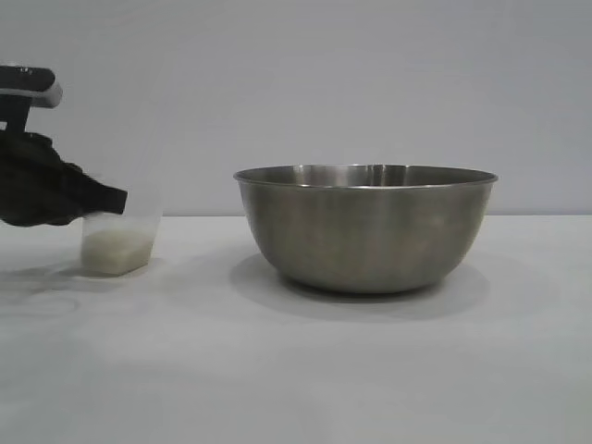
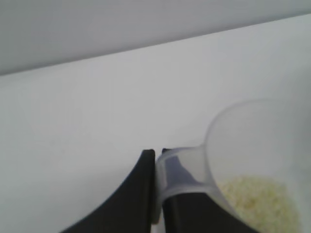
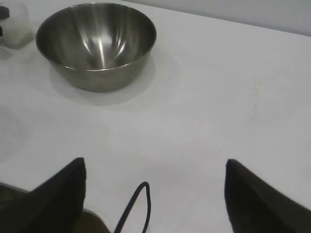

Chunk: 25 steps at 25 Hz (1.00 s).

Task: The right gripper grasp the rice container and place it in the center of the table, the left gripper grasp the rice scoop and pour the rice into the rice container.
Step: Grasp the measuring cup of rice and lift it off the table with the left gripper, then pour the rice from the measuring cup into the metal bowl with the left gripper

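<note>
The rice scoop (image 1: 118, 242), a small translucent cup, stands on the white table (image 1: 296, 370) at the far left with rice (image 1: 115, 252) in its bottom. My left gripper (image 1: 113, 197) reaches in from the left and is shut on the scoop's side handle (image 2: 182, 167); in the left wrist view the black fingers (image 2: 141, 194) pinch it, with the rice (image 2: 262, 199) beside them. The rice container (image 1: 365, 227), a large steel bowl, sits empty near the table's middle. My right gripper (image 3: 155, 167) is open and empty, well back from the rice container (image 3: 97, 43).
A black cable (image 3: 136, 208) loops between the right gripper's fingers. Bare tabletop (image 3: 233, 97) lies between the right gripper and the bowl. A plain grey wall (image 1: 296, 83) stands behind the table.
</note>
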Motion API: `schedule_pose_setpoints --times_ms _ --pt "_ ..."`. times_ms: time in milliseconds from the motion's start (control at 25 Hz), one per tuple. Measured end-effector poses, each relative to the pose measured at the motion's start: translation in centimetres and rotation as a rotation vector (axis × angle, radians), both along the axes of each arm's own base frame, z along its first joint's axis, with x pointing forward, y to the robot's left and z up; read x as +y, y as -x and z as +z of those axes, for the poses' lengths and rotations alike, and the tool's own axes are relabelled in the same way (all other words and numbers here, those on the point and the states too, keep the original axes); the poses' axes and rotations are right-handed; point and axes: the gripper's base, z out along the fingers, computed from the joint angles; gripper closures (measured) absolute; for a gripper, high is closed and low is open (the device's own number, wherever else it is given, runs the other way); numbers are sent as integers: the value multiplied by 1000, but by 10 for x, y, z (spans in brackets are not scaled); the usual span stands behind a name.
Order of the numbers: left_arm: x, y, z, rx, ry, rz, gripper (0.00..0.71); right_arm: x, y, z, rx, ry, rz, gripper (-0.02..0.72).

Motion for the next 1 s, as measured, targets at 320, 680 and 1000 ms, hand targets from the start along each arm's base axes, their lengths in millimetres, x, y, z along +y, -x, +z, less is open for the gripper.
schedule_pose_setpoints --times_ms 320,680,1000 --pt "-38 -20 57 -284 -177 -226 710 0 0 0 0 0 0 160" --pt "-97 -28 79 -464 -659 -452 710 0 0 0 0 0 0 160" --pt "-132 -13 62 -638 -1233 -626 710 0 0 0 0 0 0 160"
